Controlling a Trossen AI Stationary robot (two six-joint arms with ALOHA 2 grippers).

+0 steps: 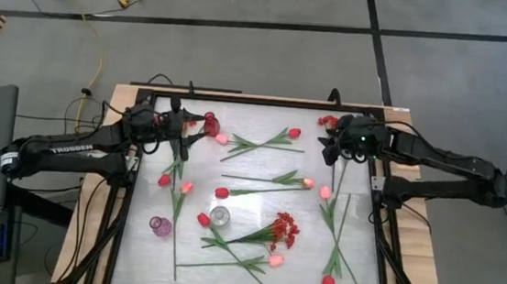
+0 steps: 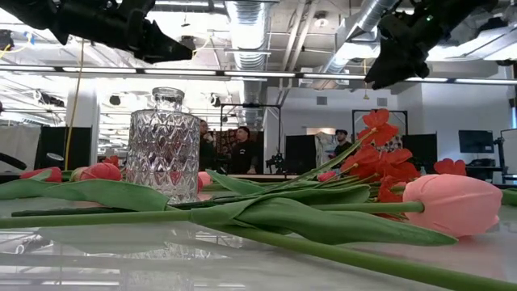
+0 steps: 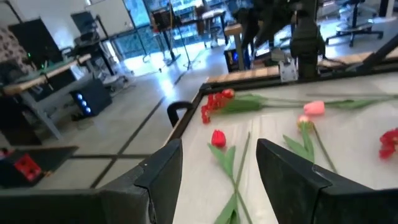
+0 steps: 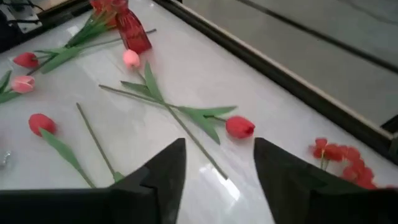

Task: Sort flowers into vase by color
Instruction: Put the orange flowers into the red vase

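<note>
- The white table (image 1: 255,128) lies under me inside a dark frame; beyond its far edge the low view shows a workshop where people (image 2: 241,150) stand at benches.
- My left arm reaches in from the left, my left gripper (image 1: 181,126) raised over the far left corner, fingers spread, nothing between them.
- My right arm comes from the right, my right gripper (image 1: 334,151) raised over the far right corner; the fingers stand apart around nothing, a red tulip (image 4: 239,127) lying on the table beyond them.
- Flowers lie scattered flat across the table, long green stems crossing, none in a vase; I count about six red tulip buds and about six pink ones, though overlaps make that uncertain.
- Three bushy red sprays: one near the middle (image 1: 283,229), one under each gripper at the far corners.
- Three vases: a clear cut-glass one (image 1: 219,216) upright near the centre, a purple one (image 1: 160,226) near left, a red one (image 4: 132,32) by my left gripper.
- In the low view a pink tulip (image 2: 452,204) lies nearest, leaves crossing before the clear vase.
</note>
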